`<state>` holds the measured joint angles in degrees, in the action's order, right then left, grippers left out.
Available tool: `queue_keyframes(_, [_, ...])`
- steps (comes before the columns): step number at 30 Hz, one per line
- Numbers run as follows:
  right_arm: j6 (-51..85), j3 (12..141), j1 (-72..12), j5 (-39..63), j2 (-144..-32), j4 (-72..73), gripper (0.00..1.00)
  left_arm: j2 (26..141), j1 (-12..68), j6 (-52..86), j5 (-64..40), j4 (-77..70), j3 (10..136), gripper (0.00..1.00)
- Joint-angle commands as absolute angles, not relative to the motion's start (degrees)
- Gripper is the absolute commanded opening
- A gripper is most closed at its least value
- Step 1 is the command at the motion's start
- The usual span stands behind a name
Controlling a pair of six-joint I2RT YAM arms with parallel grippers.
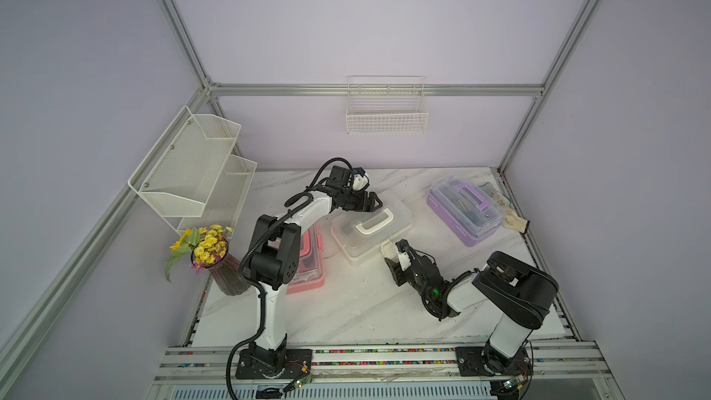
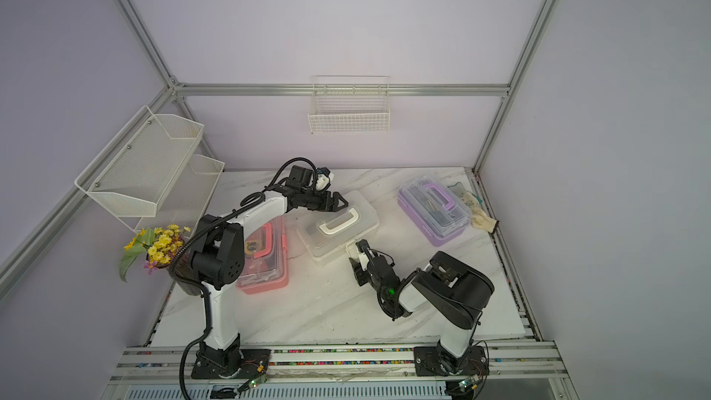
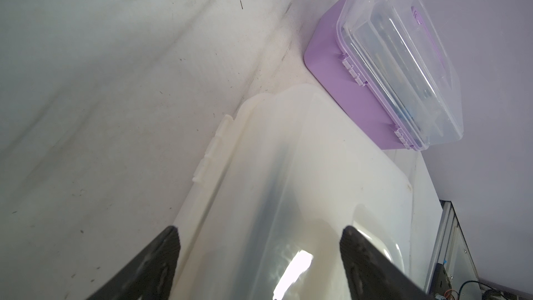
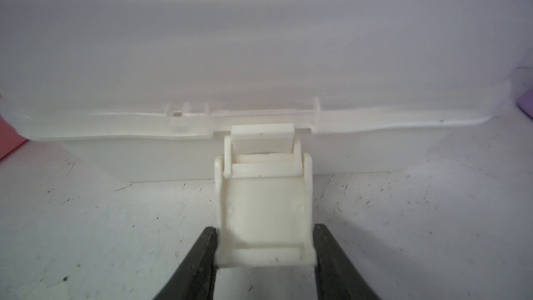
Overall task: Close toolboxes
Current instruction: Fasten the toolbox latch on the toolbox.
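**Right gripper holds the white toolbox's latch, clasp not yet home**

In both top views the white toolbox [image 1: 358, 242] lies at an angle in the middle of the table [image 1: 346, 302]. It sits between the pink toolbox [image 1: 312, 263], beside the left arm, and the purple toolbox [image 1: 458, 225], toward the far right corner. The left gripper [image 1: 375, 202] hangs over the white box's back edge. The right gripper [image 1: 395, 253] meets its front side, where the latch [image 1: 388, 248] sticks out.

In the left wrist view, the left gripper [image 3: 259, 229] stands spread wide with nothing between its fingers, above the clear lid [image 3: 288, 168]. The lid lies down on its base. Whether the fingers touch it cannot be told. The purple toolbox [image 3: 326, 76] shows beyond, with its own lid down.

In the right wrist view, the right gripper [image 4: 265, 227] pinches the latch [image 4: 264, 212] by its two side edges. The flap is swung outward from the front wall, and its hook is off the lid rim.

The step in hand looks like fastening the white box. The next move calls for swinging the flap up and pressing it onto the rim until it catches, while keeping the lid seated. Whether the pink and purple clasps are fastened cannot be judged here.
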<state>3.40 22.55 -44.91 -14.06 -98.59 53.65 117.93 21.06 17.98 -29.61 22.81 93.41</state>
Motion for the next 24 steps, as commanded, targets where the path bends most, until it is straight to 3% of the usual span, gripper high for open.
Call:
queue_keyframes(1, [4.3,23.6,-45.0,-16.1,-94.6,54.4,0.43,114.7,21.4,17.9,-28.5,26.4,91.3,0.86])
queue_keyframes(24, [5.7,28.3,-45.4,-17.0,-86.9,44.8,0.45,114.0,21.6,18.4,-28.3,26.4,88.4,0.86])
